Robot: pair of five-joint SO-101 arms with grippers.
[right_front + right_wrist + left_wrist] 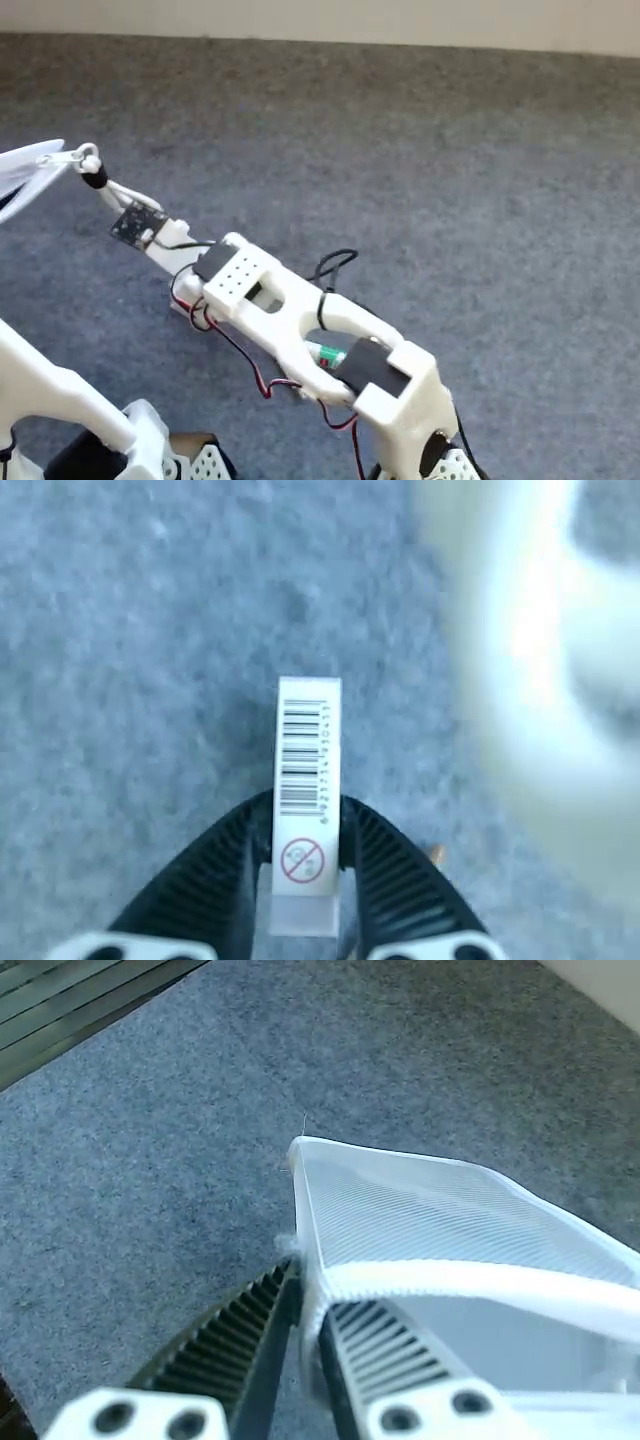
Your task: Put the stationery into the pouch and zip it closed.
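A white mesh pouch (430, 1210) hangs over the grey carpet, and my left gripper (308, 1292) is shut on its edge. In the high view the pouch (25, 170) shows at the far left edge. My right gripper (308, 810) is shut on a slim white stationery item (309, 740) with a barcode label, which sticks out past the fingertips. In the high view the right arm stretches from the bottom toward the upper left, and its gripper (92, 175) is near the carpet, well below the pouch. The inside of the pouch is hidden.
Grey carpet (450, 170) covers the whole work surface. A pale wall strip (400, 20) runs along the far side. The left arm's white link (50, 390) and both arm bases crowd the near edge. Dark slats (60, 1000) lie beyond the carpet.
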